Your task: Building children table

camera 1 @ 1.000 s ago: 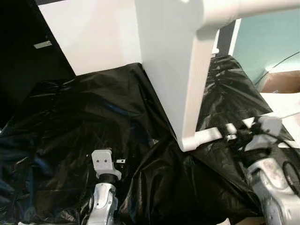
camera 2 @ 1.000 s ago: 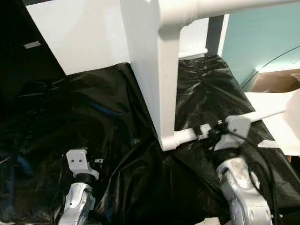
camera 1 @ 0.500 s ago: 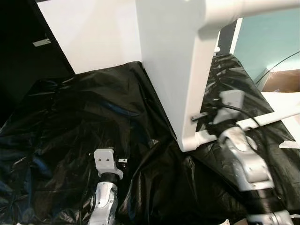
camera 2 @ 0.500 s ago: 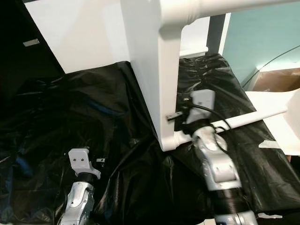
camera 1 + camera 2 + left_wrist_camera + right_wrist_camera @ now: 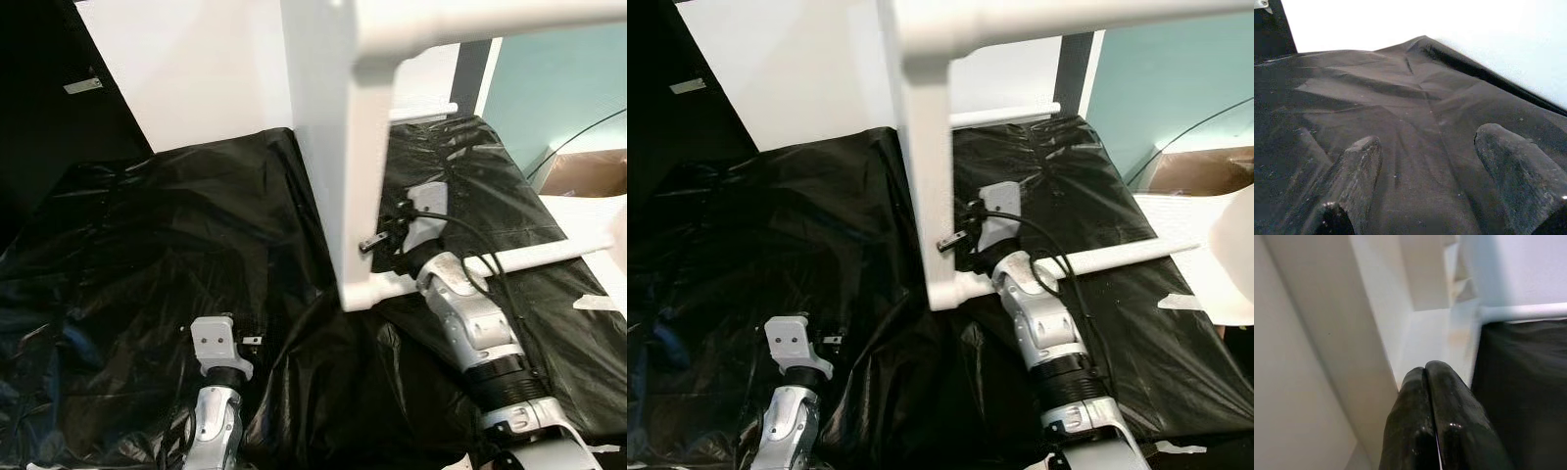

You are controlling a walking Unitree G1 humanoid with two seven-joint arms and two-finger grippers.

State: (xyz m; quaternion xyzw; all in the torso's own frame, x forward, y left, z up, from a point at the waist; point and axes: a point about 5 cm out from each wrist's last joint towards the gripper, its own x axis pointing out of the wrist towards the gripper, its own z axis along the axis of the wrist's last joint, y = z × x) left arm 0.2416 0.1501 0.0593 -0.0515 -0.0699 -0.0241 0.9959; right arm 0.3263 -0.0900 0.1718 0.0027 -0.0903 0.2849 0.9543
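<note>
The crumpled black plastic sheet (image 5: 147, 255) covers the whole work surface in front of me, and its left half lies open, with nothing on it but my left arm. On that side my left gripper (image 5: 1425, 181) hovers low over the sheet, its two black fingers (image 5: 1359, 166) spread apart with bare plastic between them.

The white children's table frame (image 5: 338, 147) stands on the sheet at the middle, reaching up past the top of my view. Its broad flat white panel (image 5: 921, 176) stands upright, with its lower edge resting on the plastic near the sheet's centre. A round white bar (image 5: 1038, 20) runs off to my right from the top of the panel, and a thinner white rod (image 5: 539, 257) lies low across the sheet, running to my right from the panel's foot.

My right arm reaches forward over that low rod, and my right gripper (image 5: 1432, 377) sits against the panel's right face. Its fingers (image 5: 1449, 401) are pressed together, tips at the inner corner of the white frame.

Behind the frame, a large white board (image 5: 196, 78) leans against the back edge. To my right there is a teal wall (image 5: 568, 88) and a brown cardboard box (image 5: 588, 171) beyond the sheet's edge.
</note>
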